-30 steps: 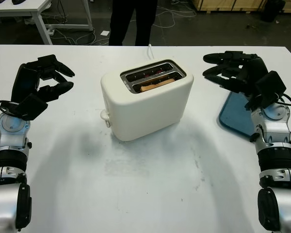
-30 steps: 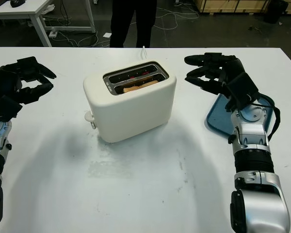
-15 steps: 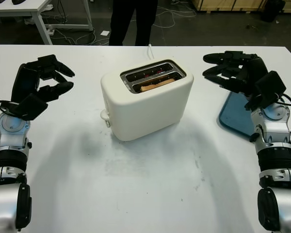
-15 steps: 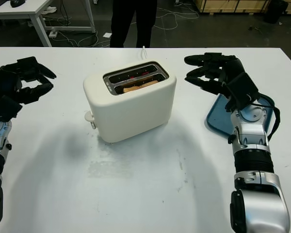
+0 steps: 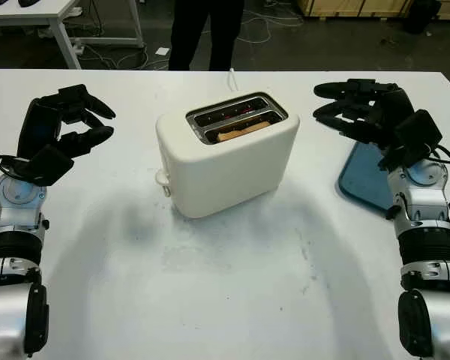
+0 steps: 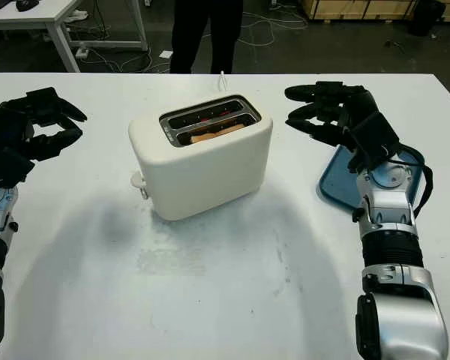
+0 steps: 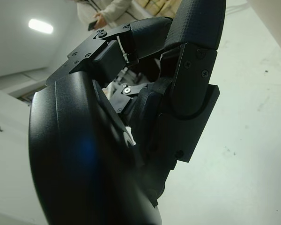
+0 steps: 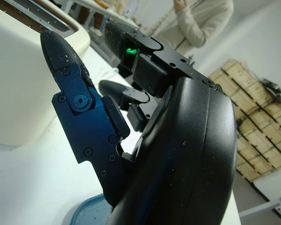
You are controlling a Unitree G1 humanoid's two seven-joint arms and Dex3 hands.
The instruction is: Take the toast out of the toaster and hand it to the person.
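A cream two-slot toaster (image 5: 225,154) stands at the middle of the white table (image 5: 225,285). A slice of toast (image 5: 242,129) sits low in its nearer slot, with only its top edge showing. My left hand (image 5: 71,124) hovers nearly closed to the left of the toaster, well apart from it. To the toaster's right my right hand (image 5: 352,109) is open, a short gap from its side. A person in dark trousers (image 5: 202,30) stands beyond the table's far edge, and the right wrist view catches the person's light top (image 8: 196,21).
A blue tray (image 5: 367,176) lies flat at the table's right, partly under my right forearm. The toaster's lever knob (image 5: 162,178) sticks out on its left end. A white desk (image 5: 52,15) and cables (image 5: 120,52) sit on the floor beyond.
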